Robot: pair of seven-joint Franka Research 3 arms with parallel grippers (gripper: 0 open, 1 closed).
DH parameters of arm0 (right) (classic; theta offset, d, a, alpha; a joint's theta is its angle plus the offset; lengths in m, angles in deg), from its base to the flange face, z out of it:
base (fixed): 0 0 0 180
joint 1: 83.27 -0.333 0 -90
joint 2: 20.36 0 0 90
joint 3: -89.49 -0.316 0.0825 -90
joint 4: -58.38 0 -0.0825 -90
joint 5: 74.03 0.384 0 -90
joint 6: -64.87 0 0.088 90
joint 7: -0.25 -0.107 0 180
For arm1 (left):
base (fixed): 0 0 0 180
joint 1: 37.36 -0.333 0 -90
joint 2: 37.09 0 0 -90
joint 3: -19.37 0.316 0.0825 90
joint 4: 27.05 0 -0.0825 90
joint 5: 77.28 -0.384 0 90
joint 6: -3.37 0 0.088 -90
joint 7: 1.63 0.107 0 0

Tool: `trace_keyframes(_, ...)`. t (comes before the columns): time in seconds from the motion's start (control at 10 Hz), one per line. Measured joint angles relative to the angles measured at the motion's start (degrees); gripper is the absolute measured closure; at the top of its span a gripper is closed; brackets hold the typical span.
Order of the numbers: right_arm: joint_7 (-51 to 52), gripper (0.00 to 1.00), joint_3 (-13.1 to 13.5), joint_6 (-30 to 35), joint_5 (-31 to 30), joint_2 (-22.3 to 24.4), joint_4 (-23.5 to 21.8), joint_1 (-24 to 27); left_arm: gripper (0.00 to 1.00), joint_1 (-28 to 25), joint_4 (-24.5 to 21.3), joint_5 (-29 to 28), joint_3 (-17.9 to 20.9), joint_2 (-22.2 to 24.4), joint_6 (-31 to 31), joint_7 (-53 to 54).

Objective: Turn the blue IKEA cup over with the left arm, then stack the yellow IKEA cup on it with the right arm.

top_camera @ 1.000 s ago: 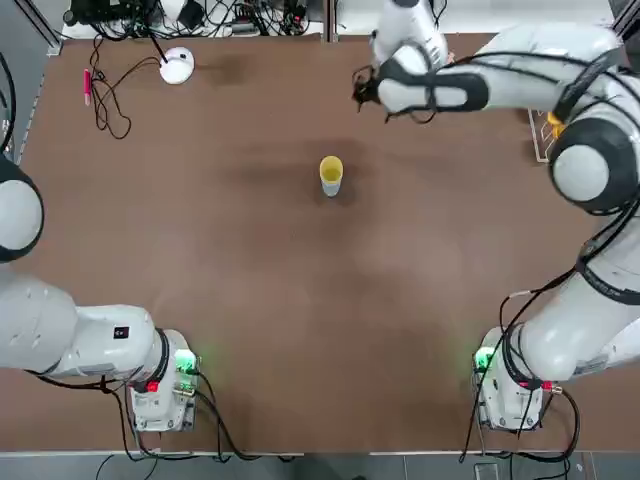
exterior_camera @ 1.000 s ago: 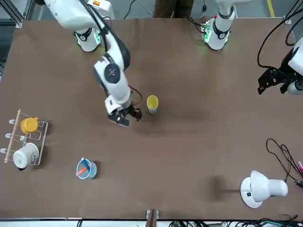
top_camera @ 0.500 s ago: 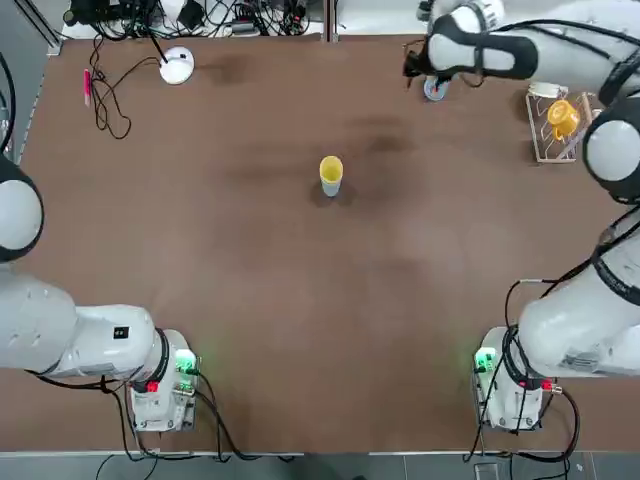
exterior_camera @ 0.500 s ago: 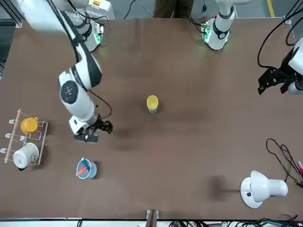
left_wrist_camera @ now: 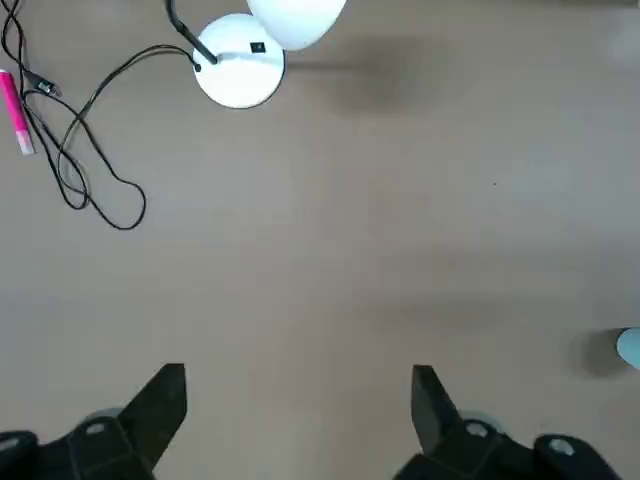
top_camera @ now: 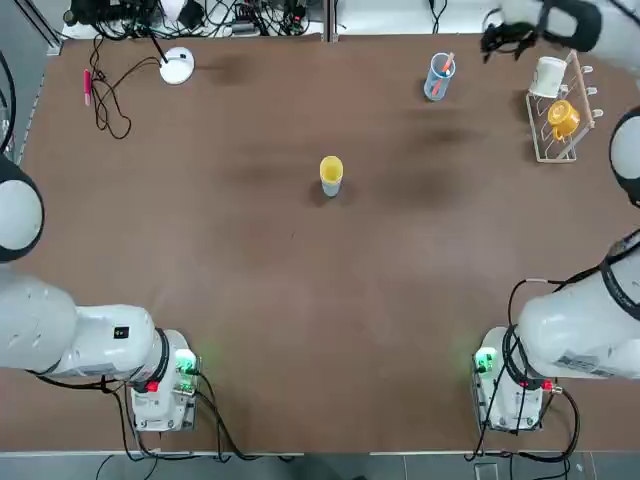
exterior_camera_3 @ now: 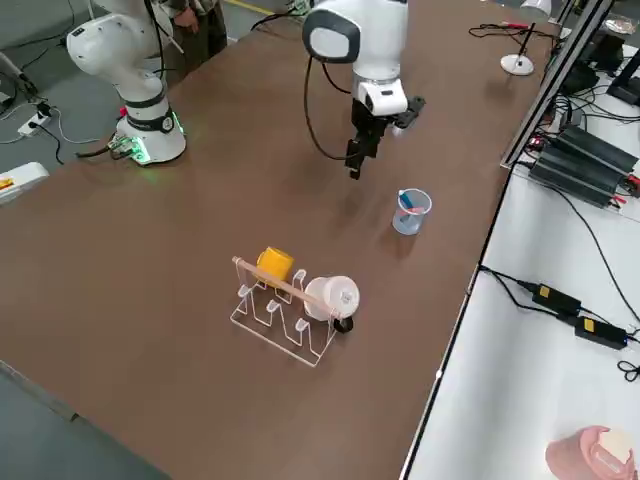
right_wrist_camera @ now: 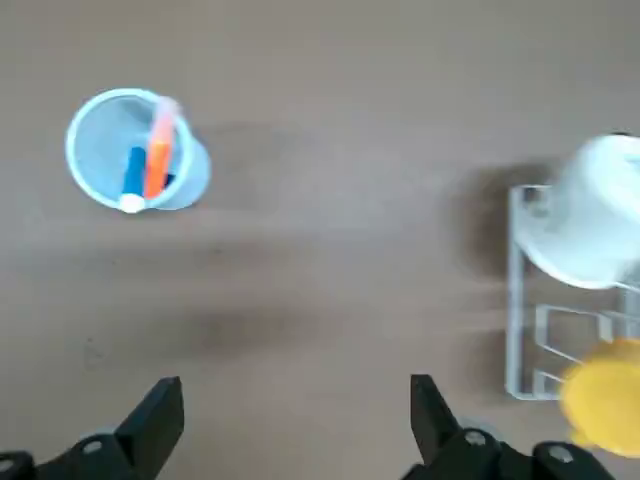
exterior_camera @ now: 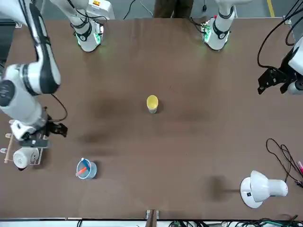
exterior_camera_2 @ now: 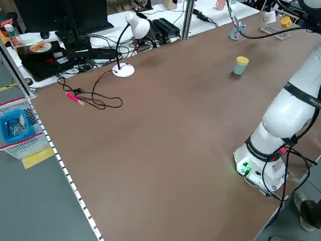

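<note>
- Surface (exterior_camera_2: 165, 150): bears all items.
- R arm (exterior_camera: 35, 75), far R nr rack; end effector (right_wrist_camera: 298, 390) open, empty. Slack cable (exterior_camera: 65, 111) might snag rack if arm dips.
- L arm (top_camera: 40, 320), parked L; end effector (left_wrist_camera: 300, 375) open, empty.
- Rack (top_camera: 555, 130): we see it whole in top view, part-hidden in front.
- Yellow cup (exterior_camera_2: 243, 60) on blue cup (exterior_camera_2: 239, 69), mid-surface; a bump could topple both.

A lab (robot arms (top_camera: 585, 325), cameras' cables (top_camera: 235, 20) everywhere).
</note>
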Motion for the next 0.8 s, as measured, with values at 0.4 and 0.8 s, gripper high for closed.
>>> trace_keyframes(0.4, 1.56, 0.00, 7.13, 13.04, 2.45, 8.81, 5.25, -3.82, 0.01, 0.01, 0.00, 1.53, -0.17, -0.10, 1.90, 0.13)
trace_keyframes(0.8, 0.73, 0.00, 7.73, 15.35, 5.92, 10.07, 5.24, -3.76, 0.01, 0.02, 0.00, 1.55, -0.21, -0.21, 2.34, 0.15)
